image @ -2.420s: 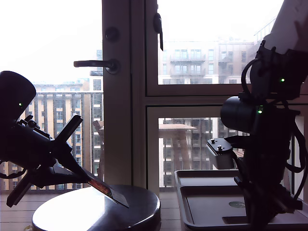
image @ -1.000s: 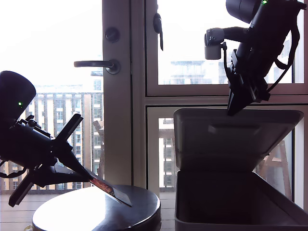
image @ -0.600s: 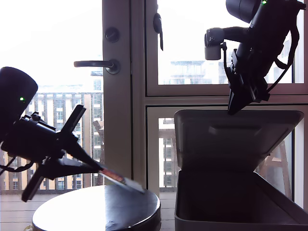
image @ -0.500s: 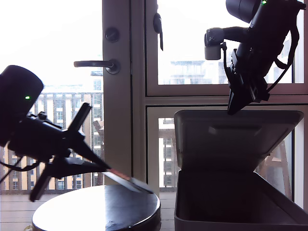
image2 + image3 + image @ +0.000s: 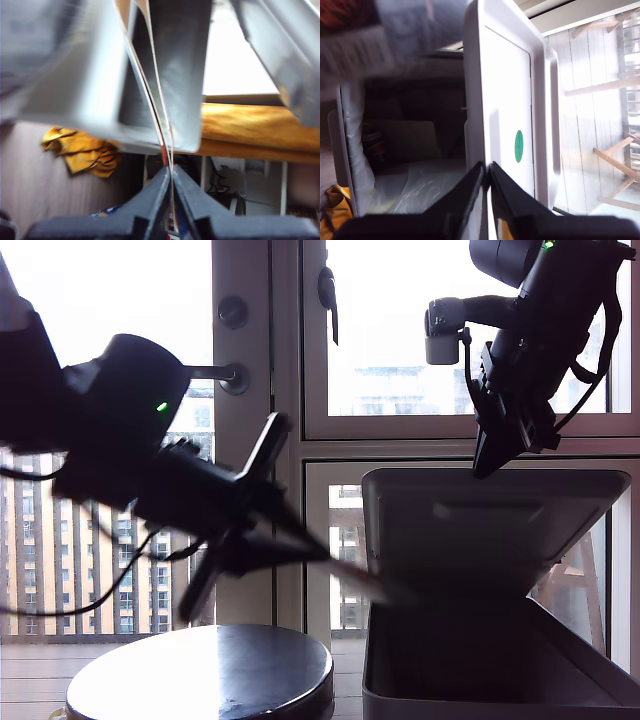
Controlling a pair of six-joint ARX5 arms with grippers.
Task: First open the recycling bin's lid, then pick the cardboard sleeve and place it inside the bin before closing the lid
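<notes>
Since half a second ago my first gripper (image 5: 325, 558) has swung up off the round table (image 5: 200, 675) towards the recycling bin (image 5: 480, 680), carrying the cardboard sleeve (image 5: 375, 585) (blurred by motion). Its jaws pinch one end of the sleeve, which juts ahead over the bin's near wall. My second gripper (image 5: 482, 468) stays clamped on the raised lid (image 5: 480, 530), holding it open.
</notes>
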